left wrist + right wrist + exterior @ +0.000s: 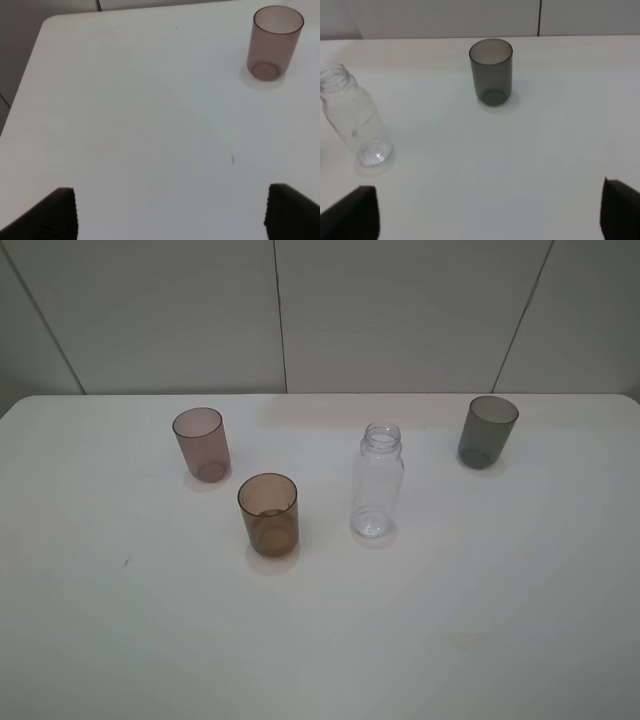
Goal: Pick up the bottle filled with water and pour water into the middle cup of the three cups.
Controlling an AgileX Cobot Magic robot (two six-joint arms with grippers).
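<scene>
White laminate formed the bench, which carried four upright items, none touching another. The bottle, clear colourless plastic with rounded shoulders and an uncapped wide threaded neck, stood right of centre and was the tallest item. The middle cup, an amber-brown translucent tumbler, stood just to its left and slightly nearer the camera. A pinkish-mauve tumbler stood behind and left of the amber one; a smoky grey tumbler stood well apart at the far right.

Neither arm appeared in the high view. The left gripper showed its fingers spread wide over bare bench with nothing between them, the mauve tumbler far ahead. The right gripper likewise held its fingers wide apart and empty, with the bottle ahead to one side and the grey tumbler ahead.

Assessment: the water level could not be read with confidence. If filled, the bottle would carry moderate weight for its size. Thin plastic walls would likely flex, and squeezing an open bottle risked pushing water out. The surface appeared smooth and probably slippery. The straight body below the shoulders looked the soundest hold, taken by the nearer right gripper, with moderate pressure, keeping the bottle upright until over the amber cup.
</scene>
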